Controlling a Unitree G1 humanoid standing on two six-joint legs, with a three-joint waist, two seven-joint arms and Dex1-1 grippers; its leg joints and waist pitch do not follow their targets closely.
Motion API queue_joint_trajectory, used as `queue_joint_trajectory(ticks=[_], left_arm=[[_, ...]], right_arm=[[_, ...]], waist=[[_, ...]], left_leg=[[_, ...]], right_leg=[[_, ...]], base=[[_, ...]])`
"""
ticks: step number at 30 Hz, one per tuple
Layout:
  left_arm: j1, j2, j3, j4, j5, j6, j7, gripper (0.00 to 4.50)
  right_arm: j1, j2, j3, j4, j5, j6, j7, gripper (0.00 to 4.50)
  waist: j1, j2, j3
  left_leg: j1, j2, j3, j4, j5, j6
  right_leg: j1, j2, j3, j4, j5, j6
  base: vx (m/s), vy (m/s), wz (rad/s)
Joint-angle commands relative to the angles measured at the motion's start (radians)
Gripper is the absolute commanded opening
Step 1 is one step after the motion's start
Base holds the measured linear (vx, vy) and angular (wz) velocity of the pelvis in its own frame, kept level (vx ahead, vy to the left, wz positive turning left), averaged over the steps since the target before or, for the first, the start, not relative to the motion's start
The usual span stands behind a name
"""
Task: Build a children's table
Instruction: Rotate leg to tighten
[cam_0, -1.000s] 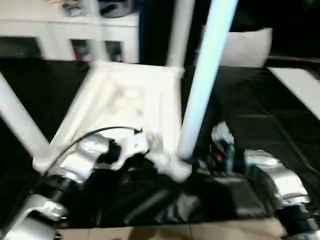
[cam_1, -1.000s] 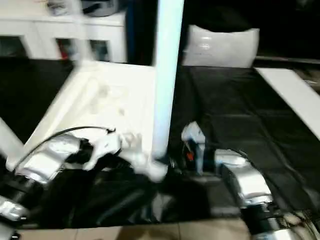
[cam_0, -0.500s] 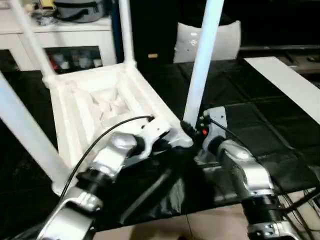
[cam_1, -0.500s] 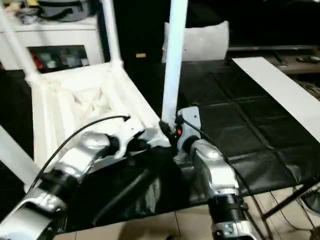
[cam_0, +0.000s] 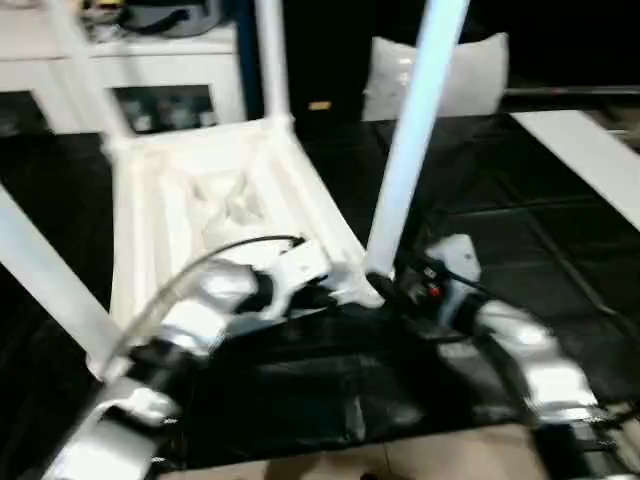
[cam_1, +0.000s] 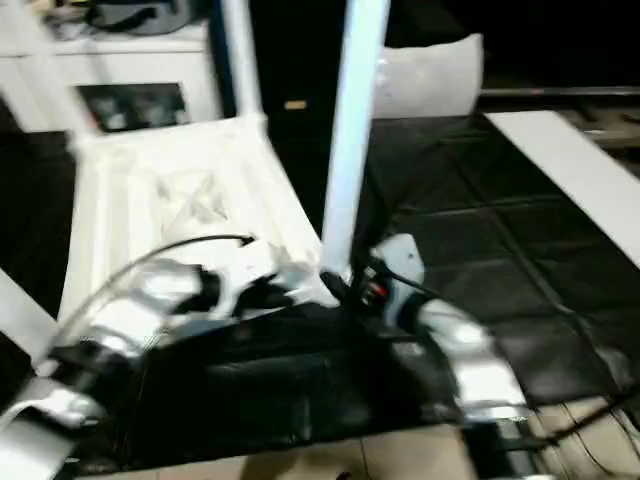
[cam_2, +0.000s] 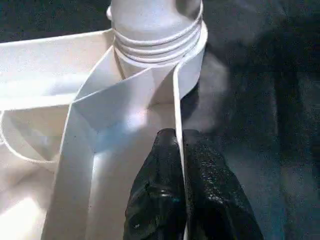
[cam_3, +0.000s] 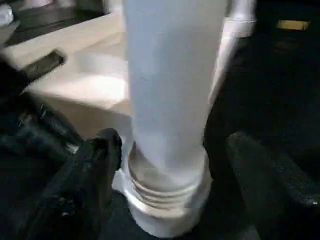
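Head view: white ribbed plastic tabletop lay upside down, four white tapered legs up, one leg beside both pincers.

Left wrist: left pincer clamped on the rim; slipping looked possible.

Right wrist: right pincer apart around the leg base, which might sit unseated and wobble.

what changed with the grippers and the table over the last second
The right gripper has opened: its fingers now stand apart on either side of the near leg, no longer closed on it. The left gripper stays shut on the table top's rim by that leg's socket. The table top is still upside down with its legs pointing up.
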Motion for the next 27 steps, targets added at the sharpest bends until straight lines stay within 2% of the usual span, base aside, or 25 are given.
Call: queue_joint_trajectory(ticks=[1,3,4,5,6,8,10,11,12,13,14,15,16,17,20,22,24,27], left_arm=[[0.01,0.032,-0.041,-0.037,-0.013,-0.072,-0.107,0.0],[0.019,0.053,-0.05,-0.05,-0.031,-0.09,-0.173,0.0],[0.02,0.056,-0.051,-0.051,-0.034,-0.091,-0.181,0.0],[0.022,0.062,-0.053,-0.057,-0.042,-0.097,-0.203,0.0],[0.026,0.078,-0.066,-0.069,-0.051,-0.113,-0.247,0.0],[0.03,0.092,-0.076,-0.079,-0.058,-0.125,-0.282,0.0],[0.031,0.094,-0.077,-0.081,-0.06,-0.13,-0.292,0.0],[0.037,0.106,-0.083,-0.093,-0.065,-0.137,-0.322,0.0],[0.038,0.108,-0.085,-0.095,-0.066,-0.139,-0.328,0.0],[0.039,0.111,-0.087,-0.098,-0.067,-0.14,-0.335,0.0],[0.042,0.121,-0.093,-0.104,-0.067,-0.147,-0.353,0.0],[0.045,0.127,-0.096,-0.108,-0.067,-0.15,-0.363,0.0],[0.046,0.129,-0.097,-0.109,-0.067,-0.152,-0.37,0.0],[0.046,0.13,-0.097,-0.109,-0.067,-0.153,-0.374,0.0],[0.047,0.137,-0.102,-0.112,-0.067,-0.159,-0.386,0.0],[0.047,0.138,-0.102,-0.112,-0.067,-0.161,-0.388,0.0],[0.048,0.141,-0.103,-0.113,-0.068,-0.162,-0.391,0.0],[0.048,0.145,-0.103,-0.117,-0.071,-0.161,-0.395,0.0]], right_arm=[[0.0,-0.049,0.017,-0.037,0.036,0.0,0.12,3.92],[-0.006,-0.087,0.028,-0.039,0.071,0.016,0.22,3.92],[-0.007,-0.092,0.03,-0.039,0.077,0.017,0.232,3.92],[-0.011,-0.105,0.036,-0.035,0.089,0.018,0.266,3.92],[-0.027,-0.124,0.047,-0.021,0.112,0.028,0.337,3.92],[-0.039,-0.138,0.057,-0.01,0.125,0.04,0.388,3.92],[-0.041,-0.141,0.06,-0.007,0.126,0.04,0.4,3.64],[-0.055,-0.151,0.07,0.005,0.142,0.063,0.447,3.56],[-0.059,-0.153,0.073,0.008,0.146,0.069,0.457,3.53],[-0.062,-0.155,0.076,0.011,0.15,0.075,0.468,3.31],[-0.071,-0.163,0.091,0.01,0.159,0.097,0.502,3.31],[-0.074,-0.167,0.101,0.006,0.164,0.109,0.519,3.14],[-0.076,-0.169,0.106,0.006,0.167,0.114,0.53,3.09],[-0.079,-0.169,0.109,0.007,0.169,0.117,0.537,3.0],[-0.087,-0.17,0.115,0.009,0.176,0.133,0.557,2.69],[-0.089,-0.17,0.116,0.01,0.176,0.136,0.562,2.64],[-0.091,-0.173,0.119,0.009,0.181,0.148,0.572,2.32],[-0.093,-0.178,0.12,0.002,0.197,0.175,0.582,2.12]], waist=[[0.01,-0.012,-0.078],[0.018,-0.009,-0.078],[0.024,-0.008,-0.077],[0.026,-0.008,-0.076],[0.031,-0.012,-0.076],[0.039,-0.009,-0.073],[0.041,-0.01,-0.072],[0.049,-0.013,-0.073],[0.052,-0.012,-0.072],[0.053,-0.013,-0.073],[0.053,-0.017,-0.072],[0.056,-0.014,-0.073],[0.055,-0.018,-0.073],[0.057,-0.015,-0.072],[0.057,-0.02,-0.073],[0.057,-0.021,-0.074],[0.057,-0.022,-0.074],[0.058,-0.023,-0.075]], left_leg=[[0.002,0.049,-0.007,-0.064,-0.205,0.089],[0.0,0.054,-0.006,-0.064,-0.19,0.099],[0.003,0.059,-0.006,-0.066,-0.194,0.096],[0.005,0.059,-0.005,-0.067,-0.2,0.094],[0.011,0.06,-0.003,-0.068,-0.218,0.085],[0.014,0.062,0.0,-0.071,-0.241,0.074],[0.016,0.064,0.001,-0.072,-0.247,0.064],[0.022,0.063,0.004,-0.072,-0.254,0.053],[0.02,0.063,0.006,-0.074,-0.255,0.05],[0.022,0.063,0.007,-0.074,-0.259,0.048],[0.022,0.063,0.007,-0.074,-0.26,0.049],[0.021,0.063,0.006,-0.075,-0.256,0.049],[0.021,0.064,0.008,-0.074,-0.253,0.049],[0.021,0.063,0.008,-0.074,-0.256,0.046],[0.02,0.062,0.007,-0.074,-0.263,0.035],[0.019,0.061,0.007,-0.073,-0.253,0.037],[0.018,0.06,0.008,-0.072,-0.244,0.039],[0.018,0.06,0.009,-0.071,-0.228,0.042]], right_leg=[[0.058,-0.075,0.066,-0.068,-0.376,-0.151],[0.059,-0.072,0.066,-0.061,-0.331,-0.163],[0.056,-0.07,0.067,-0.059,-0.319,-0.17],[0.055,-0.07,0.067,-0.06,-0.322,-0.172],[0.052,-0.07,0.067,-0.061,-0.337,-0.175],[0.051,-0.07,0.068,-0.062,-0.362,-0.173],[0.049,-0.069,0.07,-0.062,-0.372,-0.17],[0.046,-0.07,0.074,-0.062,-0.385,-0.17],[0.047,-0.069,0.076,-0.062,-0.394,-0.166],[0.045,-0.068,0.077,-0.063,-0.398,-0.165],[0.045,-0.068,0.078,-0.062,-0.399,-0.164],[0.046,-0.068,0.079,-0.06,-0.401,-0.163],[0.045,-0.068,0.081,-0.061,-0.4,-0.162],[0.044,-0.07,0.081,-0.062,-0.41,-0.159],[0.045,-0.071,0.081,-0.064,-0.421,-0.152],[0.046,-0.071,0.081,-0.064,-0.422,-0.149],[0.046,-0.071,0.081,-0.064,-0.426,-0.147],[0.046,-0.069,0.081,-0.062,-0.414,-0.15]], base=[[0.0,0.0,0.0],[0.0,0.0,0.0],[0.0,0.0,0.0],[0.0,0.0,0.0],[0.0,0.0,0.0],[0.0,0.0,0.0],[0.0,0.0,0.0],[0.0,0.0,0.0],[0.0,0.0,0.0],[0.0,0.0,0.0],[0.0,0.0,0.0],[0.0,0.0,0.0],[0.0,0.0,0.0],[0.0,0.0,0.0],[0.0,0.0,0.0],[0.0,0.0,0.0],[0.0,0.0,0.0],[0.0,0.0,0.0]])
